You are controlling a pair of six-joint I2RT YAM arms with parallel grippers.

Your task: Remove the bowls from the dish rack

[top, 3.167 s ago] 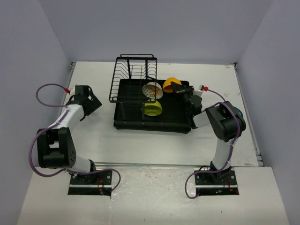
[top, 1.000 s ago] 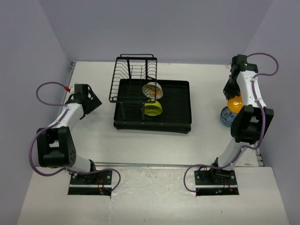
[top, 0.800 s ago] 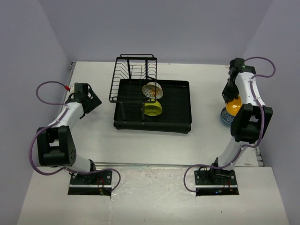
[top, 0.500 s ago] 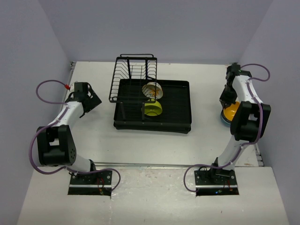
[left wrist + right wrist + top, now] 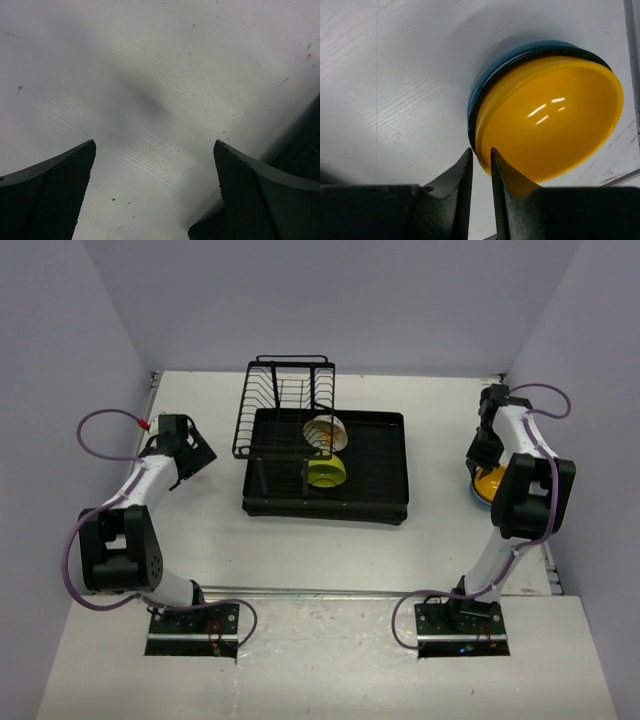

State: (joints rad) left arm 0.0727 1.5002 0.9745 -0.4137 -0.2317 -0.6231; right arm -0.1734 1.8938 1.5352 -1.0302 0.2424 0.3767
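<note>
About half of the unloading is looking done: the glossy orange round bowl (image 5: pixel 555 117) is sitting nested inside the blue round bowl (image 5: pixel 492 70) on the white worktop (image 5: pixel 300 550), well apart from the large black rectangular dish rack (image 5: pixel 378 475) and off to its right. Two bowls are waiting in the rack, both propped on edge: the white bowl with a coloured pattern (image 5: pixel 325 432) by the upright wire section, and the yellow-green bowl (image 5: pixel 327 472) just in front of it. The right arm is rising steeply from its base, reaching out over the stack and bending its wrist down. The right tool (image 5: pixel 481 152) is hanging at the orange bowl's left rim. Its fingers (image 5: pixel 462 175) are standing narrowly parted with a pale slit between them, so it is judged to be letting go. The left arm is stretching out to the left, and the left tool (image 5: pixel 155 145) is gaping wide and empty over bare worktop.
</note>
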